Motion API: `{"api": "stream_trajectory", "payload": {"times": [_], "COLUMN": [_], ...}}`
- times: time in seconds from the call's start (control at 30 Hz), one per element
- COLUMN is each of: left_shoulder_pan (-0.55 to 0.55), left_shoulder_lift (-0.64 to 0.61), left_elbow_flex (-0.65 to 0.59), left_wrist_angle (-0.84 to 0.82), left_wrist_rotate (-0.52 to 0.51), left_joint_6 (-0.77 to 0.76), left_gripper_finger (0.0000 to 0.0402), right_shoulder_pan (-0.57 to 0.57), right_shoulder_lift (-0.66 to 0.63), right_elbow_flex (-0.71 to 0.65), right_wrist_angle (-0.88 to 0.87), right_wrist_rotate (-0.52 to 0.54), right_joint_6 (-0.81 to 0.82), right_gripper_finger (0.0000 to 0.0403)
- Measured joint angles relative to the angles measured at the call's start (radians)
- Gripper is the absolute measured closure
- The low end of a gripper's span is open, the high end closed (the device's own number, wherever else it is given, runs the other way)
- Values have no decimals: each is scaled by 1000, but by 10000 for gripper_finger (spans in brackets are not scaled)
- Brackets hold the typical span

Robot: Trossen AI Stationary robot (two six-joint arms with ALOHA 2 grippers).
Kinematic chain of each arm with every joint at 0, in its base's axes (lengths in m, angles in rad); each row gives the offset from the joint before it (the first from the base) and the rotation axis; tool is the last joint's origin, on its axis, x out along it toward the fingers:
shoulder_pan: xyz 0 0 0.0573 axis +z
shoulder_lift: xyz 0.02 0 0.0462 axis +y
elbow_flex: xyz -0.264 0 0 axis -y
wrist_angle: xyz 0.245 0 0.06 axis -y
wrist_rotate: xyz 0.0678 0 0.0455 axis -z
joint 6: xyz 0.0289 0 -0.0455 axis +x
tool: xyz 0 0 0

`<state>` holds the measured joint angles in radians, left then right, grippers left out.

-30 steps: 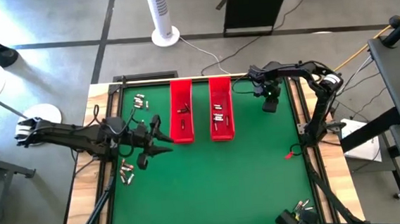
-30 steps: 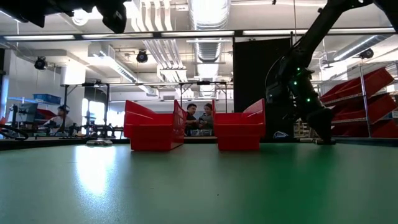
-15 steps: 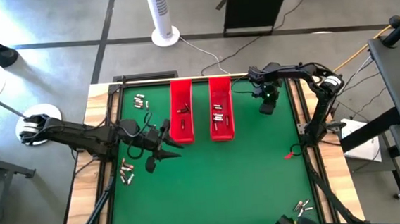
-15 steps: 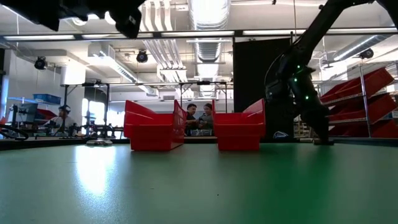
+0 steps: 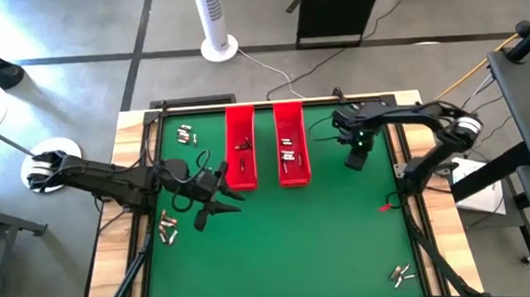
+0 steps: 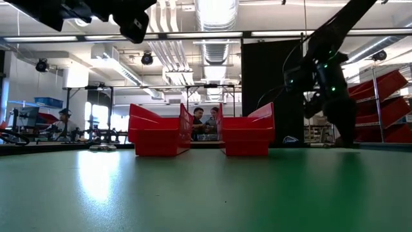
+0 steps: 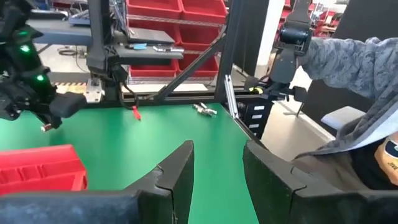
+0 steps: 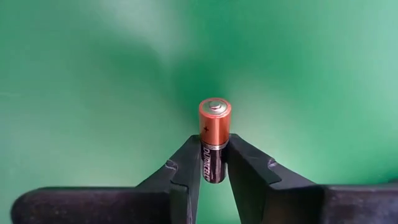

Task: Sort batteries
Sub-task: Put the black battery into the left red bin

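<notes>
Two R fingers (image 8: 213,163) pinch battery (image 8: 214,138) (L fingers (image 7: 217,174) apart, empty).

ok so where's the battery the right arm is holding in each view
High view: hidden under the right end effector, right of the right-hand red tray.
Low view: too small to make out; the end effector hangs right of that tray.
Left wrist view: the far arm's end effector shows, the battery cannot be told.
Right wrist view: battery centre, clamped, coppery end out.
Shared landmark: the right-hand red tray.
</notes>
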<state>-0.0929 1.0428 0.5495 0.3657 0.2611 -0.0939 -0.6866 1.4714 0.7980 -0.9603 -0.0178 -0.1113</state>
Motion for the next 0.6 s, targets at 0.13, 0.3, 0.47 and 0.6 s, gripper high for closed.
{"api": "stream_trajectory", "payload": {"times": [0.13,0.3,0.47,0.6], "left_shoulder_pan": [0,0,0,0], "left_shoulder_lift": [0,0,0,-1], "left_elbow_flex": [0,0,0,0], "left_wrist_angle": [0,3,27,37], "left_wrist_rotate": [-28,-99,-121,-121], "left_joint_6": [2,2,3,3], "left_gripper_finger": [283,283,283,283], "right_shoulder_pan": [37,119,241,352], "right_shoulder_lift": [-108,-205,-239,-226], "right_elbow_flex": [-34,-47,-49,-62], "right_wrist_angle": [7,5,7,23], "right_wrist_rotate": [7,9,9,10], "right_joint_6": [57,106,216,318], "right_gripper_finger": [341,354,350,346]}}
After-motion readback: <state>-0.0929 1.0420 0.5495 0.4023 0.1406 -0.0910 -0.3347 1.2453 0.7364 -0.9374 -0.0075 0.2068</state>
